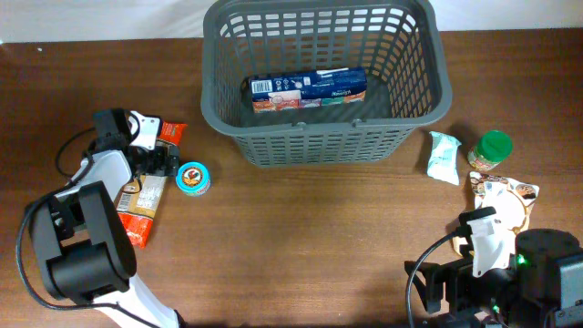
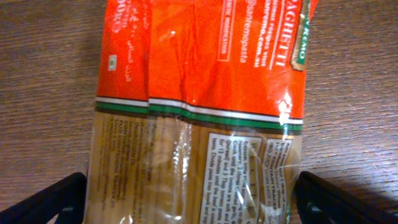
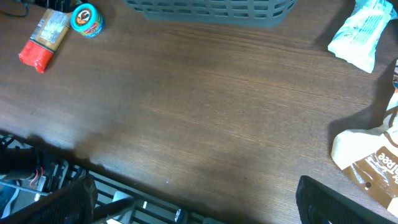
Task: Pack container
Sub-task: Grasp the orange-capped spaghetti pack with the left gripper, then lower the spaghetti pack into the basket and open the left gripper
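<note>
The dark grey basket [image 1: 323, 137] stands at the back middle with a blue and white box [image 1: 310, 91] lying in it. Its lower rim shows in the right wrist view [image 3: 211, 11]. My left gripper [image 1: 157, 164] is open and low over an orange and clear spaghetti packet [image 1: 144, 196] at the left. In the left wrist view its fingers [image 2: 193, 205] straddle the packet [image 2: 199, 93], one on each side, without squeezing it. My right gripper [image 3: 205, 199] is open and empty over the table's front edge at the right [image 1: 487, 246].
A small round tin [image 1: 193, 178] lies right of the spaghetti. On the right lie a white and teal packet [image 1: 444, 157], a green-lidded jar [image 1: 492, 150] and a brown and white pouch [image 1: 506, 196]. Wooden table [image 1: 310, 237].
</note>
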`<action>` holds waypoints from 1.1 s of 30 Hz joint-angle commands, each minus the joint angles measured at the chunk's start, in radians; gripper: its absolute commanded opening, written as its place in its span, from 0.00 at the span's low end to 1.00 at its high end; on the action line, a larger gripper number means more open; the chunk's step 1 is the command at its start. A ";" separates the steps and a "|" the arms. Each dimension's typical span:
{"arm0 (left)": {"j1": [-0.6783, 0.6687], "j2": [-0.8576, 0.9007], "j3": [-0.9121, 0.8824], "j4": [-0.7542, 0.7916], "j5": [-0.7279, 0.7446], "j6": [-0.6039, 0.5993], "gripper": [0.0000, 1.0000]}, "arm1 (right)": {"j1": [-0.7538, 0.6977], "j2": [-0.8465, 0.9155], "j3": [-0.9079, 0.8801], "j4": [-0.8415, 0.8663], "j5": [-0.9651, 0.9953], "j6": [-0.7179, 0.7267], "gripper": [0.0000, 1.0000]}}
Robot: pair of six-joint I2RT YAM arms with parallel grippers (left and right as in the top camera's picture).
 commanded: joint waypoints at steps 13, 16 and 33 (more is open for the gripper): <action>-0.006 0.033 -0.007 -0.019 -0.064 0.005 0.44 | 0.008 -0.004 -0.002 0.002 -0.006 -0.007 0.99; -0.006 0.029 0.006 -0.031 -0.064 0.005 0.36 | 0.008 -0.004 -0.002 0.002 -0.006 -0.007 0.99; -0.006 -0.264 0.253 -0.184 -0.056 -0.011 0.02 | 0.008 -0.004 -0.002 -0.005 -0.006 -0.007 0.99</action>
